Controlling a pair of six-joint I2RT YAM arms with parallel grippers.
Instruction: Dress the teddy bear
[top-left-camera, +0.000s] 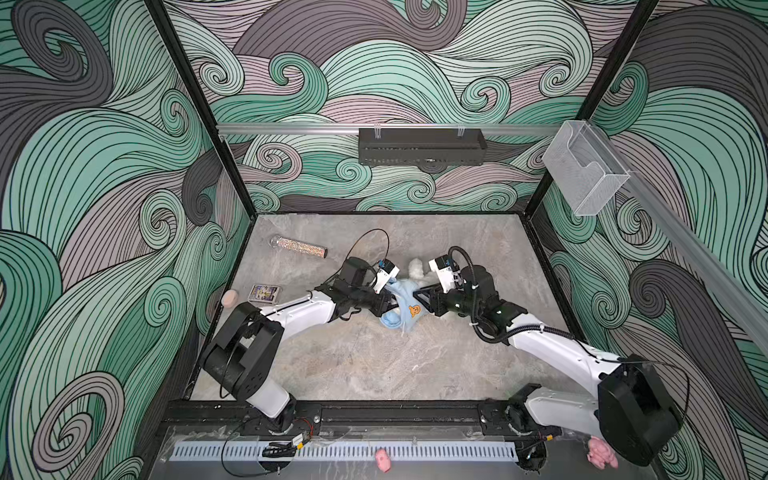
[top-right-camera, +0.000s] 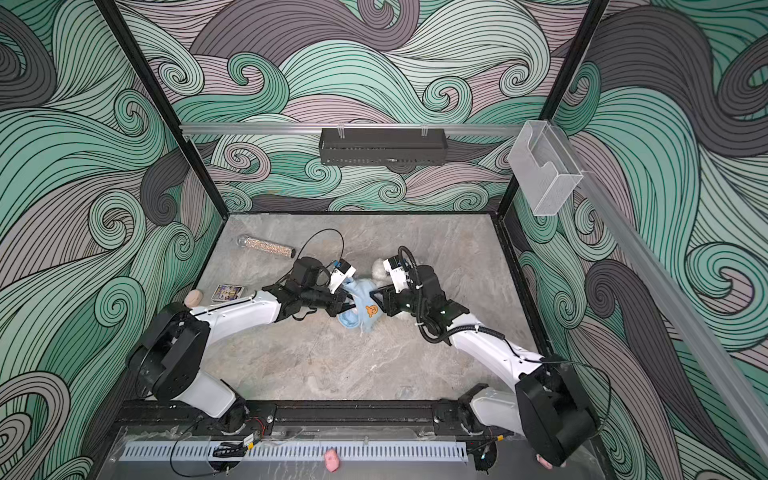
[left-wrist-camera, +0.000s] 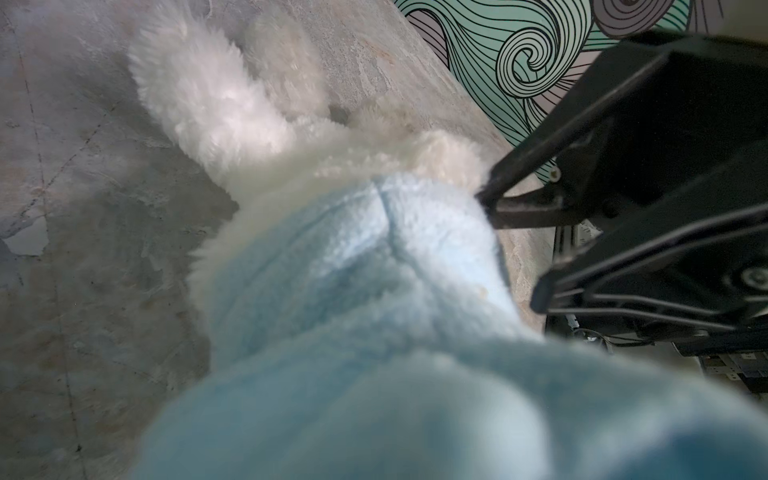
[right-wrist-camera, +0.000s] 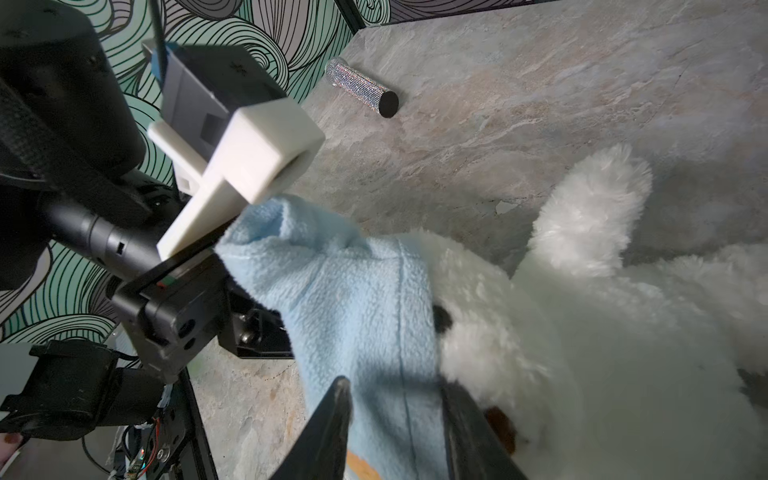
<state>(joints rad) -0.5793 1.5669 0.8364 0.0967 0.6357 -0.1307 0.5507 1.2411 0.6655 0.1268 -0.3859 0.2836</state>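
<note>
The fluffy white plush teddy bear (top-left-camera: 417, 269) is lying mid-frame on the grey stone-look table (top-left-camera: 374, 365) in both top views. A light blue fleece garment (top-left-camera: 404, 296) is bunching against its face. My left pincer (top-left-camera: 387, 302) is pinching the fleece's edge, and my right pincer (right-wrist-camera: 395, 411) is standing spread astride the cloth. With one side gripped, I am risking dragging the bear sideways or snagging the fleece on an ear.

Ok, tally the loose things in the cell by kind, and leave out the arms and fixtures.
teddy bear: 1
pink plush toys: 2
light blue garment: 1
glitter tube: 1
card box: 1
beige round object: 1
Total: 7
</note>
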